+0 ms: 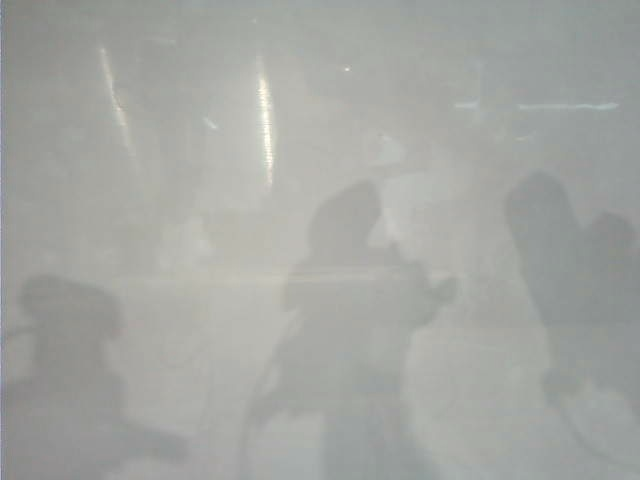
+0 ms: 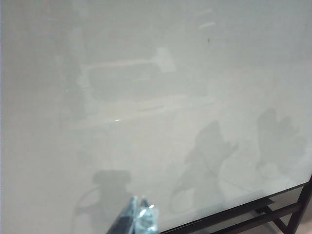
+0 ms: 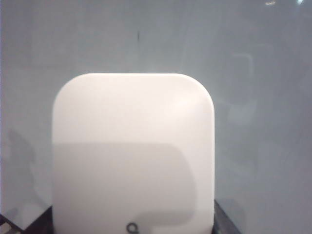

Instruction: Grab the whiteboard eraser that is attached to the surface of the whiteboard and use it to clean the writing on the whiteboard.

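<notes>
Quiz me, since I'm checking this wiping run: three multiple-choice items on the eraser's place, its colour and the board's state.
1. Where is the whiteboard eraser? A) in the right gripper B) lying loose on the board C) off the board
2. Its face? A) black B) white C) blue
3. The whiteboard looks? A) full of writing B) cracked C) nearly clean
A: dark fingers flank it; the left gripper hovers over bare whiteboard. B: plain white face. C: only one tiny mark shows.

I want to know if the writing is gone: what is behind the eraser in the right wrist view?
Behind the whiteboard eraser, held in the right gripper, is bare whiteboard with one small dark mark. Whatever lies directly behind it is covered.
</notes>
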